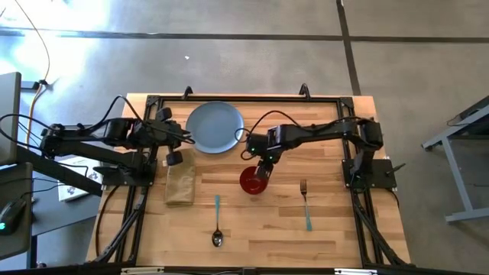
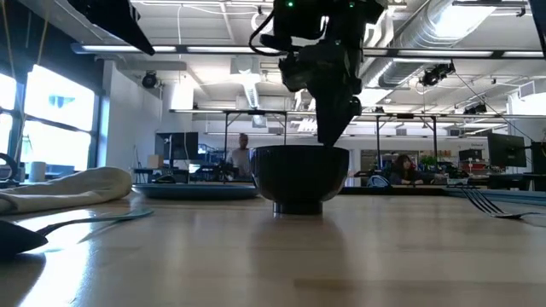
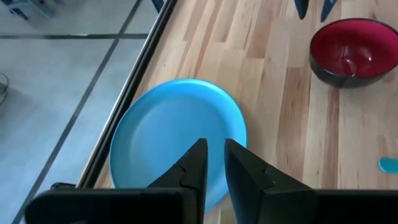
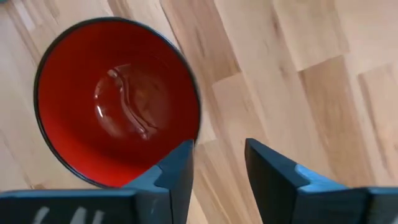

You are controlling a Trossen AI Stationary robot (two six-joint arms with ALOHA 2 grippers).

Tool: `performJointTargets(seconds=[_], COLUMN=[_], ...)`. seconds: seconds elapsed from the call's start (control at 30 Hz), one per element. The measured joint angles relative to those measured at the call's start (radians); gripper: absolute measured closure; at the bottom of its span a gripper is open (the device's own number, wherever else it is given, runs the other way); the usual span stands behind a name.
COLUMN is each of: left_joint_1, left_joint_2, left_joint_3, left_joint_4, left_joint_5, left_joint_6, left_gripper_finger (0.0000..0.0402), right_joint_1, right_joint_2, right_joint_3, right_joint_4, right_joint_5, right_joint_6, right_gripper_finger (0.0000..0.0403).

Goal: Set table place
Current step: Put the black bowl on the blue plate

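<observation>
The blue-grey plate (image 1: pixel 215 127) lies flat at the far middle of the table (image 1: pixel 336 229). My left gripper (image 3: pixel 214 149) hovers over the plate's left rim with only a narrow gap between its fingers. The red bowl (image 1: pixel 252 182) stands on its foot (image 2: pixel 299 205) in the middle of the table. My right gripper (image 4: pixel 217 155) is open, pointing down over the bowl's far right rim. The spoon (image 1: pixel 217 223) and the fork (image 1: pixel 306 205), both with teal handles, lie near the front edge. My right gripper stands astride the bowl's rim (image 4: pixel 194 127) from above, one finger (image 4: pixel 177 165) over the inside and one (image 4: pixel 267 165) outside over the table. I cannot tell whether a finger touches the rim. The bowl stands upright on the table.
A tan folded cloth (image 1: pixel 180 185) lies left of the bowl, near the left arm. The black rail frame (image 1: pixel 244 98) edges the table. Bare wood lies between spoon and fork. People sit in the room beyond the table in the low view (image 2: pixel 243 153).
</observation>
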Motion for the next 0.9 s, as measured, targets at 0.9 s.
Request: performJointTargets(seconds=[0.9], left_joint_1=[0.0], left_joint_2=[0.012], left_joint_3=[0.0], left_joint_4=[-0.001], left_joint_5=[0.015], left_joint_6=[0.0], left_gripper_finger=[0.0336], right_joint_1=[0.018], right_joint_2=[0.13], right_joint_3=[0.0], right_joint_4=[0.083], right_joint_5=[-0.031], right_joint_6=[0.036], right_gripper_finger=[0.0328])
